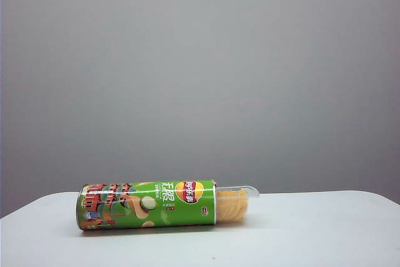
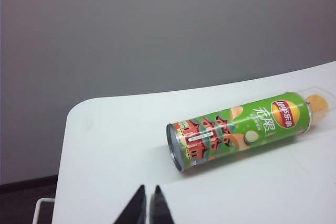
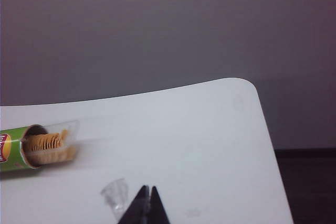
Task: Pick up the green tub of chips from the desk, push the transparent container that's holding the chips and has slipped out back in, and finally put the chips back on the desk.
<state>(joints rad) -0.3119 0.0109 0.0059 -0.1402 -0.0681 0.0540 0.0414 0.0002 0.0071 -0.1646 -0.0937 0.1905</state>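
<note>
Green cylindrical chip can [image 1: 147,204] lies sideways on the white worktop [image 1: 312,229], clear tray [image 1: 236,202] slipped out, both grippers [image 2: 147,205] [image 3: 147,205] well short of it, fingers clenched empty.

Neither arm appears in the exterior view. Of the left gripper [image 2: 148,203] and the right gripper [image 3: 146,203], only dark, pressed-together fingertips show; the rest is cut off by each wrist picture's edge. The green tub of chips [image 3: 10,150] is cropped in the right wrist view. The transparent container [image 2: 321,100] runs off-frame in the left wrist view. A small clear object [image 3: 115,195] near the right fingertips is unidentifiable.
</note>
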